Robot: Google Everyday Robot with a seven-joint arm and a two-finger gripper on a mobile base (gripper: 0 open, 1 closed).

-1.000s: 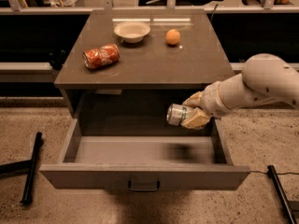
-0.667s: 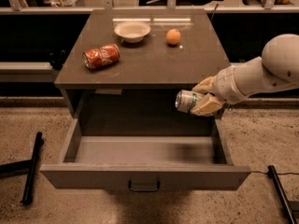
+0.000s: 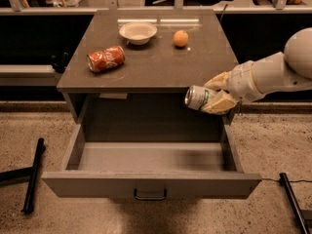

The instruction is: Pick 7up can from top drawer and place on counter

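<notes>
The top drawer stands pulled fully open, and its inside shows nothing in it. My gripper is shut on the 7up can, a pale silvery can with green markings, held on its side. It hangs above the drawer's right rear part, just in front of the counter's front right edge and about level with it. My white arm reaches in from the right.
On the counter lie a red-orange soda can on its side at the left, a white bowl at the back and an orange to its right. Black bars lie on the floor at the left and right.
My gripper has lifted the 7up can up and to the right, from inside the drawer opening to the level of the counter's front edge.
</notes>
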